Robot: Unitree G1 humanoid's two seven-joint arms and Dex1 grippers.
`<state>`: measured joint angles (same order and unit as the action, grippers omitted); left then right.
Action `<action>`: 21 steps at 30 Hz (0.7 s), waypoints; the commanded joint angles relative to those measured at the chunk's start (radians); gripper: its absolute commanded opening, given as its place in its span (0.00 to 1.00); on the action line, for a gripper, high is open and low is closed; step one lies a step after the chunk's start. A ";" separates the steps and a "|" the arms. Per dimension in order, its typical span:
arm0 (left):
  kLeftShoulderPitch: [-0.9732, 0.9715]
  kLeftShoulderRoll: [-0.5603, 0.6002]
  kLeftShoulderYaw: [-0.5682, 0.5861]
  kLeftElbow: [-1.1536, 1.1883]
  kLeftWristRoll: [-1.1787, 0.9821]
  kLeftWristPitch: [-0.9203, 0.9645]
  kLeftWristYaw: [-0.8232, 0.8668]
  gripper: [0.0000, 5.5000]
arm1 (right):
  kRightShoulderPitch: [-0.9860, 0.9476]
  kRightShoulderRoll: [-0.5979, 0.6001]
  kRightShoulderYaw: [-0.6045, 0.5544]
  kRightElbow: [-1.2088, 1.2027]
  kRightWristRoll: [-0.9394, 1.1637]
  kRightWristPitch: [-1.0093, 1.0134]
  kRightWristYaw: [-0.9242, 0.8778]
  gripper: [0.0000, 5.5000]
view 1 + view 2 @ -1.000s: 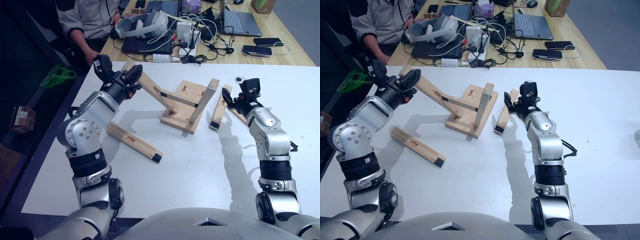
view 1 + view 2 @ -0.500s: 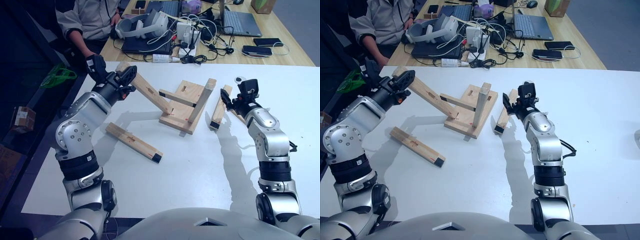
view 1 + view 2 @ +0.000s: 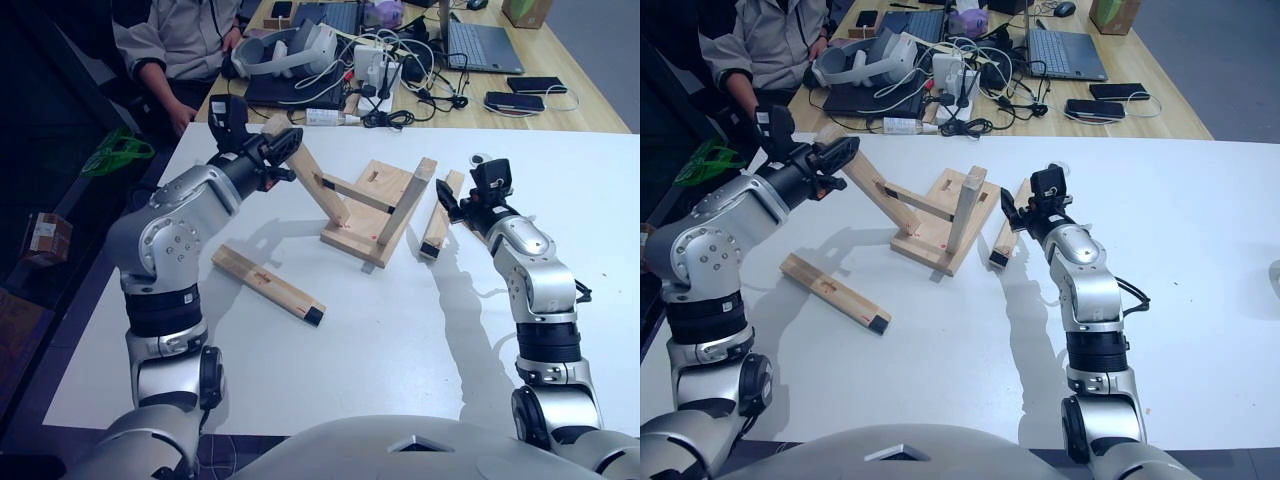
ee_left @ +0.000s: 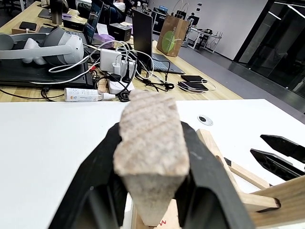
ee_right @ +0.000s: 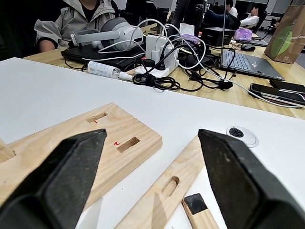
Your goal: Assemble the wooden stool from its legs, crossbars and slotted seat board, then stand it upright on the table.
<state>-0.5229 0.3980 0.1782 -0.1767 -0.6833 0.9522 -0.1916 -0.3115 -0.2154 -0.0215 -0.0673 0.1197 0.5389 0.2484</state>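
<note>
Head view: the left gripper [image 3: 277,158] is clenched on the top end of a slanting leg [image 3: 320,188], which runs down and away from it to the seat board [image 3: 372,190]. The right gripper [image 3: 452,205] hangs spread apart just beside a loose leg [image 3: 437,222] (touching or not, unclear).

Left wrist view: black fingers [image 4: 95,167] squeeze both sides of the leg's end grain.

Right wrist view: the parted fingers [image 5: 57,181] frame the seat board's slots and the loose leg beyond.

No word can be read. The slotted seat board [image 5: 138,129], upper middle of the left eye view, bears small red pen marks beside its slots, a 1 and a 2 in the right wrist view. A white tube [image 3: 322,117] above it and a paper bag [image 3: 524,10] in the upper right corner carry print too small to read.
</note>
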 commanded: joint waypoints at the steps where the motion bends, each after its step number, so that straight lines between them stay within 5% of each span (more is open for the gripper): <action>1: -0.040 0.014 -0.043 0.078 0.043 0.074 0.001 0.19 | -0.005 -0.003 0.006 0.004 -0.005 -0.002 -0.001 0.65; 16: -0.094 -0.045 -0.111 0.243 0.112 0.131 -0.015 0.19 | -0.020 0.005 0.015 0.022 -0.006 -0.018 -0.001 0.65; 21: -0.036 -0.008 -0.201 0.053 0.115 0.149 -0.075 0.19 | -0.015 -0.002 0.015 0.020 -0.007 -0.016 0.002 0.65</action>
<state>-0.6360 0.3851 0.0621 -0.0943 -0.5809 1.0158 -0.2477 -0.3174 -0.2107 -0.0108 -0.0434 0.1191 0.5242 0.2491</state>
